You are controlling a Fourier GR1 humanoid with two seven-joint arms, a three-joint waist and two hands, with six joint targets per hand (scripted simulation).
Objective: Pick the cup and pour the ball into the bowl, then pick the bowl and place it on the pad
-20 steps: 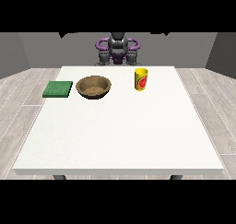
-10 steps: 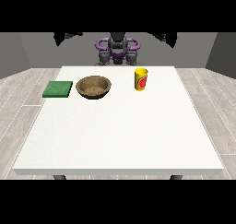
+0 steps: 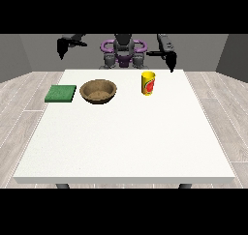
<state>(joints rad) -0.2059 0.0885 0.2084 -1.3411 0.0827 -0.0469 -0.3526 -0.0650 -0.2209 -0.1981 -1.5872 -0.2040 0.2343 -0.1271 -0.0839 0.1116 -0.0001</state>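
Front view, taking the bowl (image 3: pixel 98 91) as your landmark. You see the brown bowl standing upright on the white worktop (image 3: pixel 126 142), in the far half nearest the robot (image 3: pixel 123 50). Just to the view's left of the bowl lies the flat green pad (image 3: pixel 61 93), near it but not touching. To the view's right of the bowl, apart from it, stands the yellow cup (image 3: pixel 148 83) with a red mark on its side, upright; you cannot tell from here what it contains. The hand at the view's left (image 3: pixel 62 47) hangs in the air beyond the worktop's far edge, above and behind the pad, well apart from the bowl. The hand at the view's right (image 3: pixel 170 60) hangs behind the cup, raised clear of it. Neither hand touches anything; whether their fingers lie apart or together cannot be told at this size.
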